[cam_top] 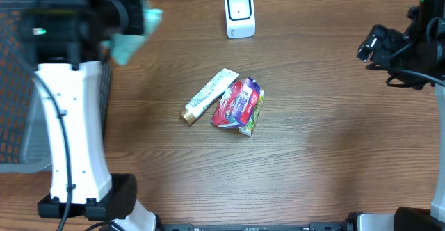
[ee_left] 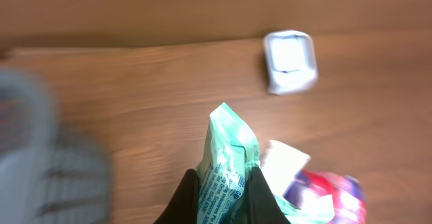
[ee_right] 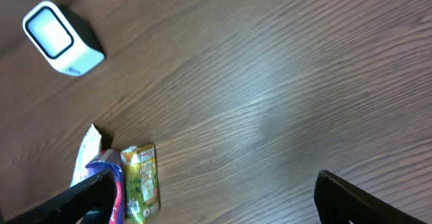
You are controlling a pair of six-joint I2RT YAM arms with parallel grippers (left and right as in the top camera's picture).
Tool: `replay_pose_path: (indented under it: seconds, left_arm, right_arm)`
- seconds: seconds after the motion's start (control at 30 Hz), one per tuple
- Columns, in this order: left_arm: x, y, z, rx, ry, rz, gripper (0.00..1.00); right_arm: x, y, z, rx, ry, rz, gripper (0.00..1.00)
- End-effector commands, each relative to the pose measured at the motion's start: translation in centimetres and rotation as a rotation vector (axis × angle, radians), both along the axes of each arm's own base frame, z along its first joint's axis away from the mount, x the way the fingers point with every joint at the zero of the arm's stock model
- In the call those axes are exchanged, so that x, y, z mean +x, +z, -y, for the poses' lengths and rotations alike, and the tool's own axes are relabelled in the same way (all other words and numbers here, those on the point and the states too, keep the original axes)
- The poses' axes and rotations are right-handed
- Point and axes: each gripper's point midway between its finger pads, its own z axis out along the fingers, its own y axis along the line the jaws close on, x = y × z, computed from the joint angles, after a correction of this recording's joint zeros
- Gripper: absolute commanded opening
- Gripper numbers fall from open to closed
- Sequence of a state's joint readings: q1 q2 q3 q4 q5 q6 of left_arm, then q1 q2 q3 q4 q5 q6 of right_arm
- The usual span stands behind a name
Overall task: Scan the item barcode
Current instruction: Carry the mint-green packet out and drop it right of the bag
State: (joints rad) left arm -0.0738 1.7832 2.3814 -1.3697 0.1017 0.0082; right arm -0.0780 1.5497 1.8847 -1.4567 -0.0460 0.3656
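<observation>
Far left: orange-grey mesh object [cam_top: 10, 85] at the table edge, too blurred to identify. Left gripper [ee_left: 224, 177] has its jaws pressed onto a mint-green packet [ee_left: 229, 150], pinching its lower part. The packet's top sticks up past the fingertips [ee_left: 185, 197], tilted slightly. In the overhead view the packet is held off the table at the left rear, well left of the barcode scanner [cam_top: 240, 13].

The scanner stands upright at the rear centre, with its white face showing.

Mid-table cluster, touching each other: a white tube [cam_top: 208, 95] with a gold cap, a red-purple pouch [cam_top: 235, 104], and a green packet [cam_top: 253, 114] on the pouch's right edge.

Right gripper [ee_right: 214, 183] has its jaws spread wide with nothing between them, hanging over bare wood well right of the cluster.

The surface is a brown woodgrain table [cam_top: 334, 133]. No room is visible beyond it.
</observation>
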Motion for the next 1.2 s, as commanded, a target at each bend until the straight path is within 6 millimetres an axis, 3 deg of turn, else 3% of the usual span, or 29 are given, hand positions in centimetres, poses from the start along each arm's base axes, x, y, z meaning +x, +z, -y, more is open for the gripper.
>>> replay_pose_path:
  seconds: [0.0,0.03,0.13,0.17,0.2,0.23,0.3,0.33,0.47,0.6,0.73,0.9,1.07,1.17]
  left_arm:
    - [-0.2,-2.2,6.6,-0.008,-0.184,-0.059,0.04]
    - [-0.3,-3.7,9.3,-0.025,-0.254,-0.101,0.04]
    - [-0.8,-6.8,14.2,-0.072,-0.384,-0.188,0.04]
    - [-1.3,-8.2,16.8,-0.113,-0.459,-0.235,0.04]
    - [-1.5,-8.8,17.8,-0.127,-0.495,-0.253,0.04]
    - [-2.1,-10.4,20.5,-0.147,-0.588,-0.292,0.04]
    - [-2.5,-12.6,22.8,-0.142,-0.644,-0.338,0.04]
    - [-2.6,-14.7,24.6,-0.132,-0.673,-0.376,0.04]
    - [-3.6,-19.9,29.1,-0.103,-0.748,-0.464,0.04]
    - [-5.2,-23.9,31.4,-0.078,-0.773,-0.559,0.04]
    - [-6.0,-25.6,32.6,-0.064,-0.796,-0.585,0.12]
    - [-5.2,-25.4,33.3,-0.058,-0.802,-0.531,0.40]
    - [-4.4,-25.2,33.3,-0.068,-0.796,-0.505,0.56]
    - [-2.8,-22.8,32.3,-0.079,-0.768,-0.454,0.68]
  right_arm:
    - [0.4,2.4,1.1,-0.021,-0.010,0.077,0.94]
    - [0.3,2.8,1.5,-0.024,-0.020,0.089,0.94]
    - [0.2,3.5,2.6,-0.028,-0.051,0.110,0.94]
    - [0.1,4.1,3.5,-0.031,-0.078,0.122,0.95]
    - [0.1,4.2,3.8,-0.031,-0.086,0.126,0.95]
    - [-0.2,4.6,4.8,-0.034,-0.114,0.135,0.95]
    - [-0.4,4.9,5.7,-0.037,-0.141,0.139,0.95]
    - [-0.6,4.9,6.3,-0.038,-0.160,0.136,0.95]
    - [-0.8,4.8,6.9,-0.039,-0.177,0.132,0.97]
    - [-0.8,4.8,6.8,-0.039,-0.176,0.132,0.98]
    - [-0.8,4.8,6.8,-0.039,-0.177,0.131,0.98]
    - [-0.9,4.8,6.8,-0.039,-0.176,0.130,0.99]
    - [-1.0,4.6,6.8,-0.037,-0.176,0.122,0.99]
    - [-1.2,4.4,6.7,-0.034,-0.176,0.109,1.00]
